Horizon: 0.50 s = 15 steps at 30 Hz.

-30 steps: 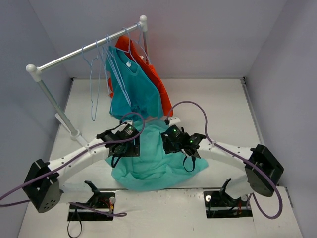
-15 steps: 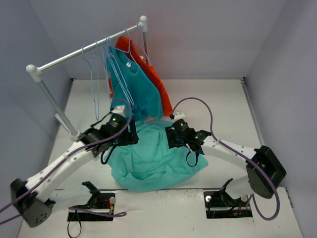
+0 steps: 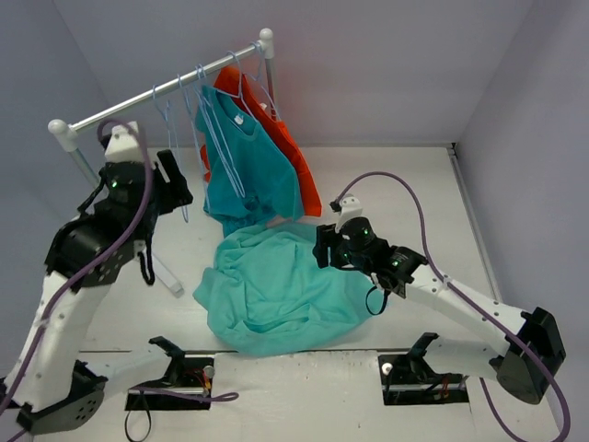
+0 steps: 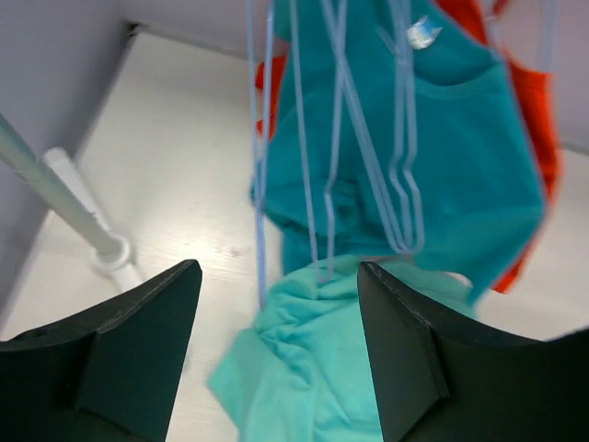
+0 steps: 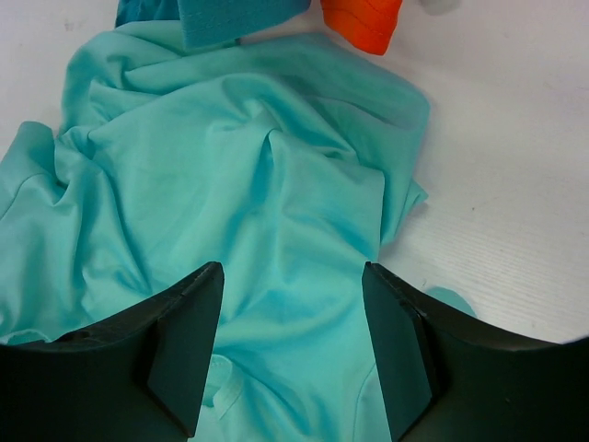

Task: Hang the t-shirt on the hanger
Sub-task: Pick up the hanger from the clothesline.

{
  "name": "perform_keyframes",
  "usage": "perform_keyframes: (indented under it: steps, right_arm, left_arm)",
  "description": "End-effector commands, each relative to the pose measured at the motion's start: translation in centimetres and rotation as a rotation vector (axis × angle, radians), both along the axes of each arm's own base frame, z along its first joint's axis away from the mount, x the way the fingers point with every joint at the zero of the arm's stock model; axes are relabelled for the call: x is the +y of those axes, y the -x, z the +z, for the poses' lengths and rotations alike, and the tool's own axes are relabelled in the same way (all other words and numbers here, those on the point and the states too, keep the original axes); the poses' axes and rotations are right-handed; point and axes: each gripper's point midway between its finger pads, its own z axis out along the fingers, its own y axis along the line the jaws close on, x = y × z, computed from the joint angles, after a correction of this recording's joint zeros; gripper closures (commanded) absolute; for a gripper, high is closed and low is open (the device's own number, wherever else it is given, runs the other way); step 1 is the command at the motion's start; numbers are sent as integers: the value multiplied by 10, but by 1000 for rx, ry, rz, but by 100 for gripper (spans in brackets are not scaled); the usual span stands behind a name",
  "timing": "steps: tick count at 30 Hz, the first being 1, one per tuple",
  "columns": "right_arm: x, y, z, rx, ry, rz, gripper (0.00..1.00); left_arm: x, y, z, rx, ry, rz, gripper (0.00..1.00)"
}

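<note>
The mint-teal t-shirt (image 3: 276, 295) lies crumpled on the table, under the rack. It also shows in the left wrist view (image 4: 313, 368) and fills the right wrist view (image 5: 239, 184). Thin light-blue wire hangers (image 3: 175, 129) hang empty on the rail, alike; in the left wrist view they (image 4: 262, 157) hang just ahead of the fingers. My left gripper (image 3: 177, 189) is raised beside them, open and empty (image 4: 276, 276). My right gripper (image 3: 320, 249) is open and empty (image 5: 293, 276), well above the t-shirt's right part.
A white rail (image 3: 156, 92) on two posts spans the back left; its near post (image 4: 55, 198) and foot (image 3: 170, 276) stand by my left arm. A darker blue-teal shirt (image 3: 248, 166) and an orange-red garment (image 3: 296, 157) hang on hangers at the rail's right end.
My left gripper has left the t-shirt and risen up and left to the hangers. The right gripper has risen a little. The t-shirt lies loose, its left edge spread further out.
</note>
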Motion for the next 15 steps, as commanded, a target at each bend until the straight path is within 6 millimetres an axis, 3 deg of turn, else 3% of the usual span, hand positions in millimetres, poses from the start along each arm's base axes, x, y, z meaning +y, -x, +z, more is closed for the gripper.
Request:
perform_keyframes:
  steps: [1, 4, 9, 15]
  right_arm:
    - [-1, 6, 19, -39, -50, 12, 41]
    - [-4, 9, 17, -36, -58, 8, 41]
    - [-8, 15, 11, -23, -68, 4, 40]
    - [-11, 19, 11, -26, -78, -1, 40]
  left_arm:
    - [19, -47, -35, 156, -115, 63, 36]
    - [29, -65, -47, 200, -130, 91, 36]
    - [25, -89, -60, 225, -129, 75, 36]
    - [24, -93, -73, 257, -129, 86, 40]
